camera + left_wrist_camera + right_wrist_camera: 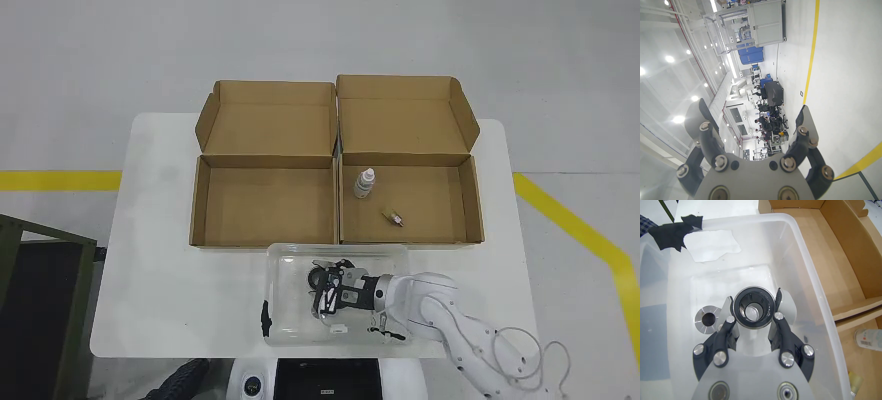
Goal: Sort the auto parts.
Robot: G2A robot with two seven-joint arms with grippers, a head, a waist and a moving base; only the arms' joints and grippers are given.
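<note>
right gripper (754,302): fingers squeeze the black round bearing (736,306) between them, down inside the clear bin (810,279) | shiny metal ring (706,329): lies just outside one finger | left gripper (753,106): fingers spread wide, holding nothing

Your right hand (755,297), clamped on the black bearing (738,306), sat deep in the clear bin (300,248), walled in all round. Straight up was the only way out. A silver collar (706,319) stood just beside it at 6 o'clock. At 12 o'clock, the front walls of the left box (262,205) and the right box (430,195) barred a level pass. In the right box, a bottle (364,182) and a small part (393,217) left bare floor toward 3 o'clock.
</note>
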